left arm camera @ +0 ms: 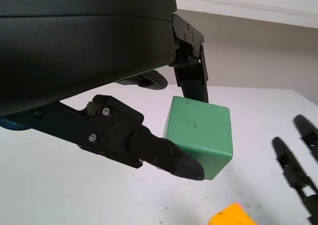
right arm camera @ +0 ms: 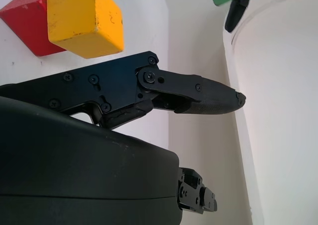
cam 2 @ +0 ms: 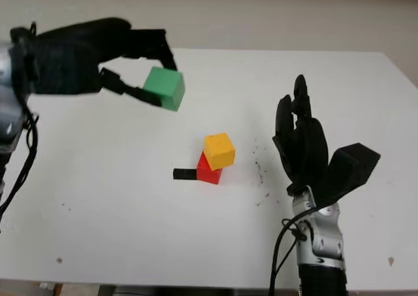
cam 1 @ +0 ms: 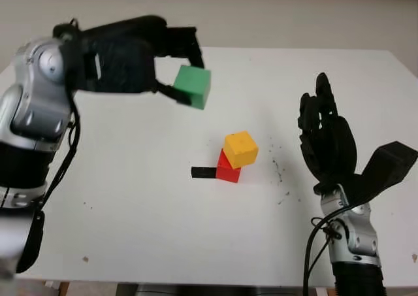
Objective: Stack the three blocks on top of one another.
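Fingers of the left hand (cam 1: 171,66) are clamped on the green block (cam 1: 193,85), which hangs in the air well above the white surface (cam 1: 130,178), behind and to the left of the stack it is meant to crown; holding it that high probably lets it travel over the stack without knocking it. Two blocks are already up: the yellow block (cam 1: 240,148) sits on the red block (cam 1: 227,168), turned a little askew from it, with a small black marker (cam 1: 204,172) on the surface touching the red block's left side. The right hand (cam 1: 326,142) is open and is held roughly level to the right of the stack, near but apart from it, likely kept clear of the incoming arm. From the left wrist view comes what the head cameras hide: one finger (left arm camera: 164,155) presses a lower face of the green block while another bears on its far upper edge. The right wrist view shows the yellow block overhanging the red one beneath it.
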Action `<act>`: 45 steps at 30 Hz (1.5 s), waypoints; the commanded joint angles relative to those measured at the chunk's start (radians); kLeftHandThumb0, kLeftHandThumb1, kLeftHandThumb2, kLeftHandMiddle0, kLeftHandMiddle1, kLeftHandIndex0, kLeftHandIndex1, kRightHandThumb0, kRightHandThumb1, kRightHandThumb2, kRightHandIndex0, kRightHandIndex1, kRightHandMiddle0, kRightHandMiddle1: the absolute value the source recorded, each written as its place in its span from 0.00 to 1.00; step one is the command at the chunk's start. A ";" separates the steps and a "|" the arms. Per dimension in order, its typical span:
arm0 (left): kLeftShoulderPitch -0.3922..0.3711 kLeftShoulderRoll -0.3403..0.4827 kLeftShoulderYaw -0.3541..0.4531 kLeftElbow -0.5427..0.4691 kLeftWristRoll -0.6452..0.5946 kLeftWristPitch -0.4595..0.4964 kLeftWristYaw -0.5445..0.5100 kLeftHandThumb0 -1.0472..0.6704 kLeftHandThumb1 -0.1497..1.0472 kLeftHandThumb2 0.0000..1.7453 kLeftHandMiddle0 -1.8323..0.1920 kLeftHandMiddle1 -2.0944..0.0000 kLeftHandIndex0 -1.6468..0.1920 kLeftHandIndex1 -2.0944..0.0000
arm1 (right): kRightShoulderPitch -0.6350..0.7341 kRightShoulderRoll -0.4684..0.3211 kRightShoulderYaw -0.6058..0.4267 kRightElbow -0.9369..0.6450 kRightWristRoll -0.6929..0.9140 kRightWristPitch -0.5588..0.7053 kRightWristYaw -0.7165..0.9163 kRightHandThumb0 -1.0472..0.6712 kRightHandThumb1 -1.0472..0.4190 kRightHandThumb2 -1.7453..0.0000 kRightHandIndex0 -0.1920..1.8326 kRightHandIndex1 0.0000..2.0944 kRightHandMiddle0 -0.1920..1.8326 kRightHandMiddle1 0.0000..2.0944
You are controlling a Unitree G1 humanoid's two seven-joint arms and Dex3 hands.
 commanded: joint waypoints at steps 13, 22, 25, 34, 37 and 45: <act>-0.019 -0.117 -0.064 0.137 0.014 -0.108 0.050 0.33 1.00 0.06 0.70 0.97 0.66 0.24 | -0.001 0.017 0.011 0.000 -0.008 -0.012 -0.015 0.22 0.00 0.65 0.00 0.00 0.00 0.02; -0.027 -0.145 -0.121 0.148 0.050 -0.051 0.004 0.33 1.00 0.06 0.70 0.96 0.66 0.19 | -0.012 0.018 0.008 0.013 -0.008 -0.023 -0.014 0.22 0.00 0.64 0.00 0.00 0.00 0.02; -0.026 -0.145 -0.128 0.142 0.052 -0.044 -0.009 0.34 1.00 0.06 0.73 0.98 0.67 0.18 | -0.010 0.019 0.009 0.010 -0.008 -0.024 -0.014 0.23 0.00 0.64 0.00 0.00 0.00 0.02; 0.017 -0.155 -0.129 0.145 0.018 -0.054 -0.044 0.32 1.00 0.08 0.72 0.97 0.65 0.21 | -0.009 0.016 0.005 0.014 -0.010 -0.026 -0.012 0.22 0.00 0.64 0.00 0.00 0.00 0.02; 0.023 -0.161 -0.131 0.148 0.016 -0.057 -0.046 0.32 1.00 0.07 0.72 0.97 0.64 0.21 | -0.008 0.015 0.003 0.015 -0.005 -0.027 -0.006 0.22 0.00 0.64 0.00 0.00 0.00 0.01; 0.029 -0.168 -0.132 0.163 0.012 -0.081 -0.050 0.31 1.00 0.08 0.72 0.97 0.65 0.22 | -0.004 0.013 0.004 0.008 -0.010 -0.025 -0.007 0.22 0.00 0.65 0.00 0.00 0.00 0.02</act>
